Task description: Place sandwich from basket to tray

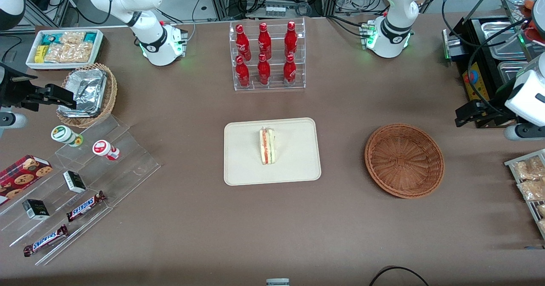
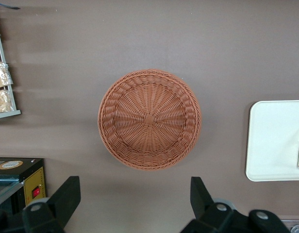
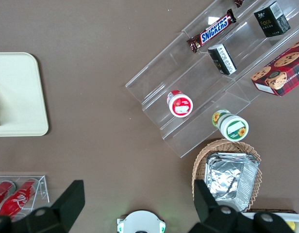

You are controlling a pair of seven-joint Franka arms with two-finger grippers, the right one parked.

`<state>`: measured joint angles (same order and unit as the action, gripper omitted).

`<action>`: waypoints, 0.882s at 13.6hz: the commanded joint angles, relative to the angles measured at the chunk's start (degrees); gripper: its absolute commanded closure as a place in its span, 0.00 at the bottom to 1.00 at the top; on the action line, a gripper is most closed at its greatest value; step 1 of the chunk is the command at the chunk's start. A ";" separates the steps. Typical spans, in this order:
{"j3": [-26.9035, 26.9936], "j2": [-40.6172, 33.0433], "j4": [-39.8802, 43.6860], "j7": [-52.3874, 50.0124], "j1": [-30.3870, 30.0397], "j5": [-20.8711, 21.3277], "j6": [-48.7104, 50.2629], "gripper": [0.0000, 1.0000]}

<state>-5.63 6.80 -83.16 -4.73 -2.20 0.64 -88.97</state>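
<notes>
- The sandwich [image 1: 268,146], a pale bread wedge with red-orange and green layers showing on its edge, is being carried by the cream tray [image 1: 242,158].
- The reddish-brown wicker basket [image 2: 149,119] is being left bare on the tabletop [image 1: 272,226].
- The end effector [image 2: 135,204] is being held wide open above the basket, gripping nothing.

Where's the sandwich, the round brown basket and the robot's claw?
sandwich [image 1: 268,146], front view, striped filling edge.
basket [image 2: 149,119], left wrist view, centre of woven bottom.
gripper [image 2: 135,199], left wrist view, midway between its open fingertips.
</notes>
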 commanded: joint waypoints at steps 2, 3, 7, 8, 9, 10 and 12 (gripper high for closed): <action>1.23 -4.68 -1.12 3.06 0.70 0.16 3.89 0.00; 1.23 -4.86 -1.39 3.06 0.70 0.07 3.97 0.00; 1.24 -5.83 -1.92 3.06 0.79 -0.55 4.15 0.00; 1.23 -6.09 -2.79 3.06 0.79 -0.72 3.89 0.00; 1.23 -6.53 -3.32 3.15 0.79 -0.81 3.71 0.00; 1.23 -7.06 -4.37 3.15 0.70 -0.90 3.36 0.00; 1.23 -8.64 -6.65 3.15 0.53 -0.99 2.49 0.00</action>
<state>-5.19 1.67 -85.77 -2.56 -2.12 0.54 -85.35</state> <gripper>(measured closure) 0.000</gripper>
